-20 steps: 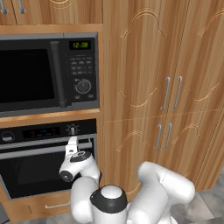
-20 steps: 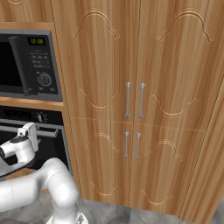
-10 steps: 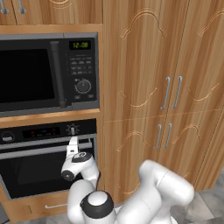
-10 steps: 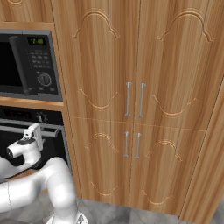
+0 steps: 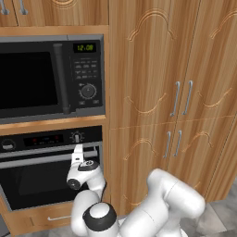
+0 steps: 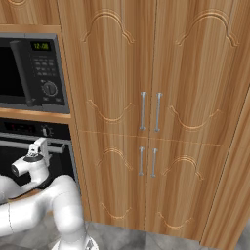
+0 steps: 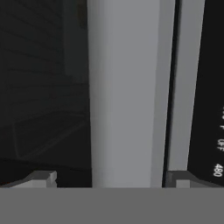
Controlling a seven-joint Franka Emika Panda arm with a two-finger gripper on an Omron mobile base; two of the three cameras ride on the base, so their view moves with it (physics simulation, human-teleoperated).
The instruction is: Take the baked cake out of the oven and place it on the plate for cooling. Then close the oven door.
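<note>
Hand view: spread jaws straddle the smooth silver bar handle (image 7: 127, 92) of the glossy black oven door (image 5: 32, 185).

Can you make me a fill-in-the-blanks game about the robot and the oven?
1. The oven door is ___.
2. The gripper has its jaws on either side of the door's silver ___.
3. The jaws are ___.
4. The microwave sits ___ the oven.

Missing words: shut; handle; open; above
</note>
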